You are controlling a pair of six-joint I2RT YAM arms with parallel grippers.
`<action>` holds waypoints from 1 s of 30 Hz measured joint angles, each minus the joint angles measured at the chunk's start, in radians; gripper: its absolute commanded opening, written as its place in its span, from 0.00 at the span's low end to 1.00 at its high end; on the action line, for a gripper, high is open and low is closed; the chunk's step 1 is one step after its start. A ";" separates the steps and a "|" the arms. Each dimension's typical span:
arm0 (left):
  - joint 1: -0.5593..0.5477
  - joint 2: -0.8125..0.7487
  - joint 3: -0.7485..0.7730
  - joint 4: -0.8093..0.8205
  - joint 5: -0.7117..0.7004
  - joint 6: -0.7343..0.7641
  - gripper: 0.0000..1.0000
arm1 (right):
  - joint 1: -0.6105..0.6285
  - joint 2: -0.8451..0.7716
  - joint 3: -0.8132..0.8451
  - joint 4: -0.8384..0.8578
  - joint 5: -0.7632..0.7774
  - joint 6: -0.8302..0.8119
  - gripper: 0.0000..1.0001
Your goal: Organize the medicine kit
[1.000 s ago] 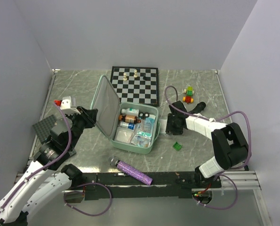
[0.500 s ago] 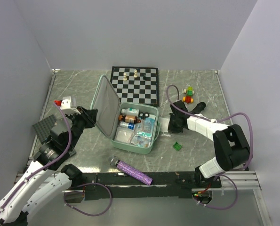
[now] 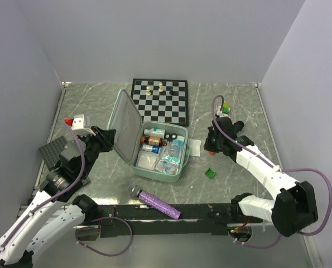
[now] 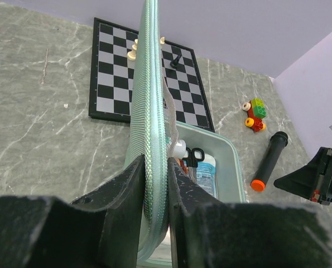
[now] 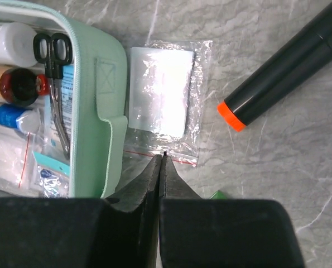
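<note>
The medicine kit [image 3: 156, 175] sits mid-counter [image 3: 238, 111], with a chessboard [image 3: 160, 100] at its 12 o'clock. The left end effector [image 4: 154, 174] grips the edge of the lid [image 3: 124, 125], which stands upright. The right end effector [image 5: 161, 159] is closed on nothing, its tips above a clear packet [image 5: 163, 100] lying flat at the kit's 3 o'clock.

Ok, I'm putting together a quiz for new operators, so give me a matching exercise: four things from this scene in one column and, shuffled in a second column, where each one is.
1. lid
2. chessboard
3. clear packet
4. purple tube

a. lying in front of the medicine kit
b. lying flat beside the kit's right side
c. pinched upright in the left gripper
d. behind the kit

Pairs: 1-c, 2-d, 3-b, 4-a
</note>
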 measured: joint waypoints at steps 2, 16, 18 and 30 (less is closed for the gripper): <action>0.000 0.000 0.000 0.000 0.000 -0.001 0.28 | 0.000 -0.001 0.001 0.000 -0.012 -0.017 0.30; 0.000 0.006 -0.030 0.026 0.003 -0.029 0.30 | 0.000 0.310 -0.003 0.077 -0.083 -0.029 0.57; 0.000 0.007 -0.030 0.026 0.003 -0.034 0.30 | 0.000 0.347 0.002 0.085 -0.071 -0.027 0.56; 0.000 0.018 -0.030 0.027 0.004 -0.037 0.31 | -0.001 0.422 0.054 0.085 -0.017 -0.026 0.19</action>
